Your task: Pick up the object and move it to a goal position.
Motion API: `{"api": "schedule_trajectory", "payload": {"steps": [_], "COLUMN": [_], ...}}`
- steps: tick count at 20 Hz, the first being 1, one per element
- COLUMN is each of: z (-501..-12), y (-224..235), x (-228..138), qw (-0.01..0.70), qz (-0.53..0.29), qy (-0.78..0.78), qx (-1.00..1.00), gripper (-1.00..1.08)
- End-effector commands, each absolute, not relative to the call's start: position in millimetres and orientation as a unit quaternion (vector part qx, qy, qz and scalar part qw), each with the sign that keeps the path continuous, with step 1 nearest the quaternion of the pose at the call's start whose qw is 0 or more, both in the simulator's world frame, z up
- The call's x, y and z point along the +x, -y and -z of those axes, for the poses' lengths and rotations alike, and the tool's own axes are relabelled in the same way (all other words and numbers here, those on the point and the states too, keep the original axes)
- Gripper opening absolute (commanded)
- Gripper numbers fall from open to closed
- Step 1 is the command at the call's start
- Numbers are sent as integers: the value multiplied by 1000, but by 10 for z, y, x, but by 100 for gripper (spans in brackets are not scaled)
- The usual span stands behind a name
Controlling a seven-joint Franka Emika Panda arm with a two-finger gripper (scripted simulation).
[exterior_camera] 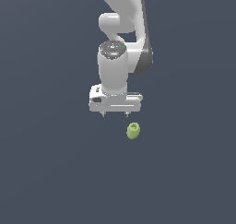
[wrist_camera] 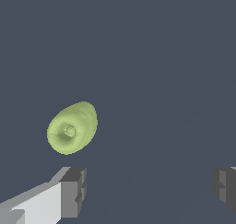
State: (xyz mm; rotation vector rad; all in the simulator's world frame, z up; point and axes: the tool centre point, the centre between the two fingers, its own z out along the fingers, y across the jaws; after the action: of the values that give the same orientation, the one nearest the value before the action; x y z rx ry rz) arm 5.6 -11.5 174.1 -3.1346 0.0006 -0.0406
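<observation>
Only flat slate-grey ground (exterior_camera: 55, 172) — featureless.

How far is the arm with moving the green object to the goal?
Early stage. Nothing is done yet: the object lies free on the surface, ungrasped. In hand: the gripper hangs beside it, jaws wide apart and empty in the wrist view, the object outside the gap. Left: centring over it, closing, lifting, carrying it. No goal marker is visible.

The object (exterior_camera: 133, 131) lies apart from the end effector (exterior_camera: 115, 114) — toward the exterior view's right.
</observation>
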Motion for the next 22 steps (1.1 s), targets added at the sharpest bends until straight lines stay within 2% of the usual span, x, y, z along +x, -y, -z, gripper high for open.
{"api": "schedule_trajectory", "payload": {"steps": [1, 22], "z": [-1741, -1659], "y": [115, 86], "x": [56, 97], "qw": [3, 9], "qz": [13, 12], "qy": [0, -22], "qx": [-1000, -1000], "gripper": [100, 100]}}
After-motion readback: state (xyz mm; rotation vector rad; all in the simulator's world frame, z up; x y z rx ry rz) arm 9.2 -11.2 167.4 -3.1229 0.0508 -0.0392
